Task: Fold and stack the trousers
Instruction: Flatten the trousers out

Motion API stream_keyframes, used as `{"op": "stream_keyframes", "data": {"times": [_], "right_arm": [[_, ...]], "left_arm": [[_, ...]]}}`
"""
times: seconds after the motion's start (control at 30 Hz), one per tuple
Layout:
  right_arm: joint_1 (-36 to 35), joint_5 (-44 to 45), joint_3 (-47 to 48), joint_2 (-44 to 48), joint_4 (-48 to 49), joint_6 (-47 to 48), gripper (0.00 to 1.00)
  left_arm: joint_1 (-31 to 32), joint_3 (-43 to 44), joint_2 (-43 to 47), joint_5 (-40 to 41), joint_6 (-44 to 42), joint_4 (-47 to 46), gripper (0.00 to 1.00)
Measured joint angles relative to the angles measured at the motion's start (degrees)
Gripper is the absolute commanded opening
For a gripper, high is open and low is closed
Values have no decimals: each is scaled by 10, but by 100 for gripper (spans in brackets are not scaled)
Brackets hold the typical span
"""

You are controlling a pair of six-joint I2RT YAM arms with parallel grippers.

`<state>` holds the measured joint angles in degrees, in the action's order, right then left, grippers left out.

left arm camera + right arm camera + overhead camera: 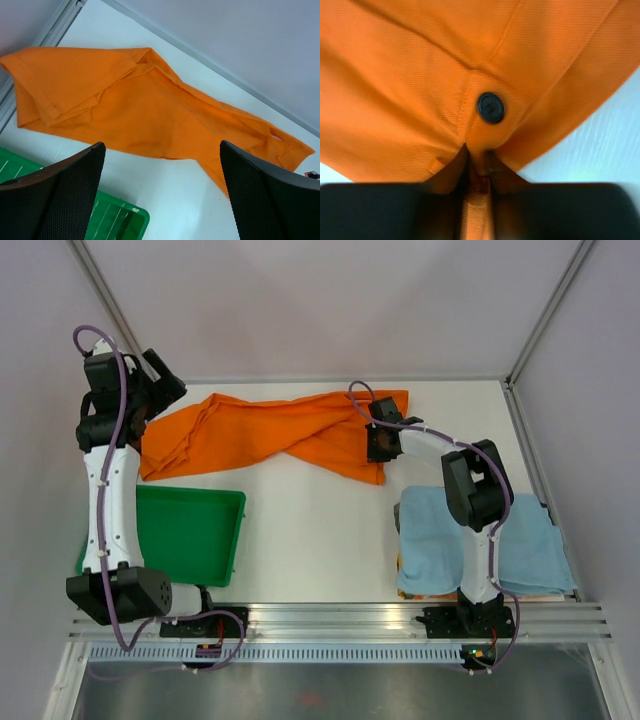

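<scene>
The orange trousers lie crumpled across the back of the white table, stretched from left to right. My left gripper hovers open over their left end. In its wrist view the trousers lie beyond the wide-apart fingers, with nothing between them. My right gripper is down on the trousers' right part. In the right wrist view it is shut on a pinched fold of orange fabric just below a dark button.
A green tray sits at the front left under the left arm, its corner showing in the left wrist view. A light blue cloth lies folded at the front right beneath the right arm. Walls close in the table's back and sides.
</scene>
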<state>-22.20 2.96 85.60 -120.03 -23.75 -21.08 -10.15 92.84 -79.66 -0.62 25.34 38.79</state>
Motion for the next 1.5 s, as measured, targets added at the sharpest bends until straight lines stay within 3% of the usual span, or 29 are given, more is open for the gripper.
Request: {"op": "stream_keyframes", "data": {"times": [0.03, 0.07, 0.2, 0.53, 0.63, 0.67, 0.77, 0.87, 1.13, 1.3, 1.5], "right_arm": [[0, 7, -3, 1, 2, -5, 3], [1, 13, -5, 2, 4, -7, 0], [26, 23, -19, 24, -1, -4, 0], [248, 66, -26, 135, -50, 56, 0], [282, 84, -26, 139, -64, 75, 19], [286, 83, -28, 139, -70, 83, 31], [280, 55, -31, 139, -80, 104, 54], [268, 31, -30, 139, -89, 119, 68], [260, 3, 11, 192, -137, 141, 78], [251, -21, 14, 268, -127, 143, 79], [230, -44, -2, 271, -114, 141, 80]], "left_arm": [[-1, -12, 15, 0, -3, 0, 100], [-2, -20, 23, 0, -6, 1, 100], [-2, -64, 52, 0, -25, 1, 100], [36, -152, 48, 0, -64, 12, 100], [36, -182, 41, 1, -64, 4, 98], [36, -192, 34, 0, -64, 0, 97], [42, -206, 3, -10, -63, -6, 94], [78, -212, -31, -15, -64, -18, 93], [227, -212, -116, 25, -107, -34, 88], [243, -195, -177, 66, -154, -27, 87], [242, -174, -224, 78, -190, -42, 84]]}}
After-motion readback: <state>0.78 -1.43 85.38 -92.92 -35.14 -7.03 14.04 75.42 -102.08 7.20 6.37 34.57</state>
